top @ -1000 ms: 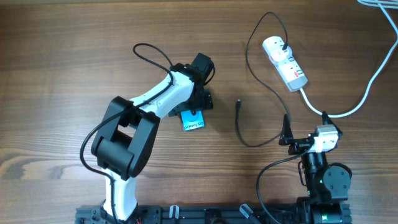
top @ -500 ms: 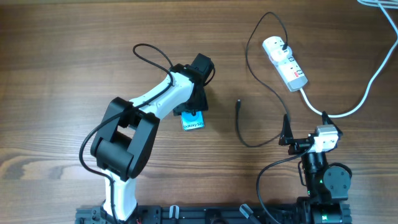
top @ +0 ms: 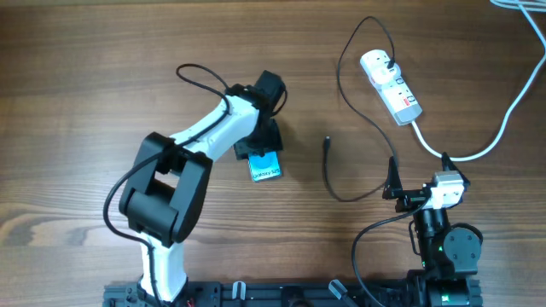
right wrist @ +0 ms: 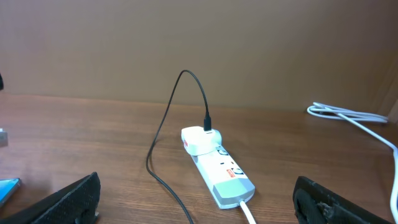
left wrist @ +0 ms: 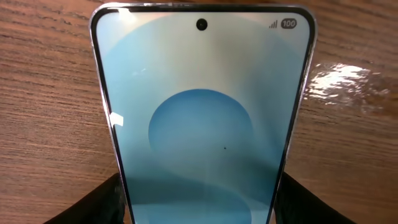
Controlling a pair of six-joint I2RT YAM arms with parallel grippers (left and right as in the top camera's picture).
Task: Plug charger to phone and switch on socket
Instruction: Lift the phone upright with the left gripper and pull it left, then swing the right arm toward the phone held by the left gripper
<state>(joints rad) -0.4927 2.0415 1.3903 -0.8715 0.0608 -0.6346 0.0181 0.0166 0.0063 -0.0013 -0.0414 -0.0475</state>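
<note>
**Teal-screened phone gripped left of centre, charger tip lying free**

Left gripper (top: 258,155) is clenched on the phone (top: 266,168). In the wrist view its fingers (left wrist: 106,202) press both long edges. The phone lies flat, screen up, on the wooden bench (top: 85,77), left of centre and nearer the front edge.

The charger (top: 339,77) has its plug tip on the wood right of the phone, well apart from it.

The socket (top: 391,86) sits toward the far right corner, with the charger plugged in.

Right gripper (right wrist: 196,183) is released and holds nothing, near the front edge.

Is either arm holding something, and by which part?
Left fingers straddle the phone's long edges at one end; firm contact cannot be told. Right fingers hold nothing.
</note>
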